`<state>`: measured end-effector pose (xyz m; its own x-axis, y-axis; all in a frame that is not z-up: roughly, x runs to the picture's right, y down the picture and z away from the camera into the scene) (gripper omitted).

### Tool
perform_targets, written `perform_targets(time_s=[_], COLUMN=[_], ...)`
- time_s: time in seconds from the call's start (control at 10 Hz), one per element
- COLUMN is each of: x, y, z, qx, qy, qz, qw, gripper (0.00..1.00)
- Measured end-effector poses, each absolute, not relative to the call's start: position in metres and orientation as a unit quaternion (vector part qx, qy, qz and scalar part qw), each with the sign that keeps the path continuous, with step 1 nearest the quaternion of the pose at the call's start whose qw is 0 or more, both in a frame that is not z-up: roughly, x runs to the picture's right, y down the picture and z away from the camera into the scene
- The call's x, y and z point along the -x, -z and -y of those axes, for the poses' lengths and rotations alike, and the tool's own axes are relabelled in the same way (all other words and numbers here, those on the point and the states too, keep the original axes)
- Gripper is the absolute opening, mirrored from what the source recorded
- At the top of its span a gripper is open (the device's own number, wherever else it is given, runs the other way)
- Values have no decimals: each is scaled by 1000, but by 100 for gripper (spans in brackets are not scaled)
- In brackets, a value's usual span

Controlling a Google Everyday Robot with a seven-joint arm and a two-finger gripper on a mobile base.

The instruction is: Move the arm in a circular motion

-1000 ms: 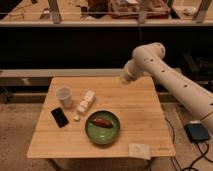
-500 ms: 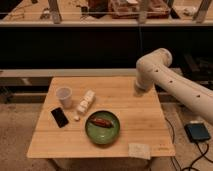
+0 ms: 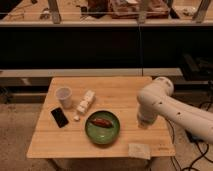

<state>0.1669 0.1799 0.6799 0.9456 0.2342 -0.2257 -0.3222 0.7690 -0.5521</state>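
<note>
Camera view: arm (image 3: 165,102) reaches in from the right, elbow bent over the table (image 3: 120,85). Gripper (image 3: 144,121) hangs at its low end. Clenched or released: cannot tell.

Risk: small; the gripper is well above the table, so a wide circle should clear the bowl (image 3: 111,134) just to its left and the napkin (image 3: 139,150) on its near side. Cup (image 3: 64,96) and phone (image 3: 59,117), far left, look safer.

Writing: none readable.

- One arm (image 3: 172,107) is counted, with one gripper (image 3: 144,121) at its end, above the table's (image 3: 120,90) right side.
- One table, one cup (image 3: 64,96), one phone (image 3: 59,117), one bowl (image 3: 102,141) and one napkin (image 3: 139,150) are counted.
- Several white blocks (image 3: 85,101) are seen; their number cannot be told.
</note>
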Motion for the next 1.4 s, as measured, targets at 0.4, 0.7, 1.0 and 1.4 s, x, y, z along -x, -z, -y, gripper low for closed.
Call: perform_targets(time_s=[0.4,0.7,1.0,1.4], x=[-68,0,74,101], y=[-684,-701,-740,-788], z=[-187,-162,-115,-19], qx=[302,298,281,224], qy=[-12,66,136,148], qz=[-38,34,99,131], qw=[953,952,945,954], gripper=[0,0,0,0])
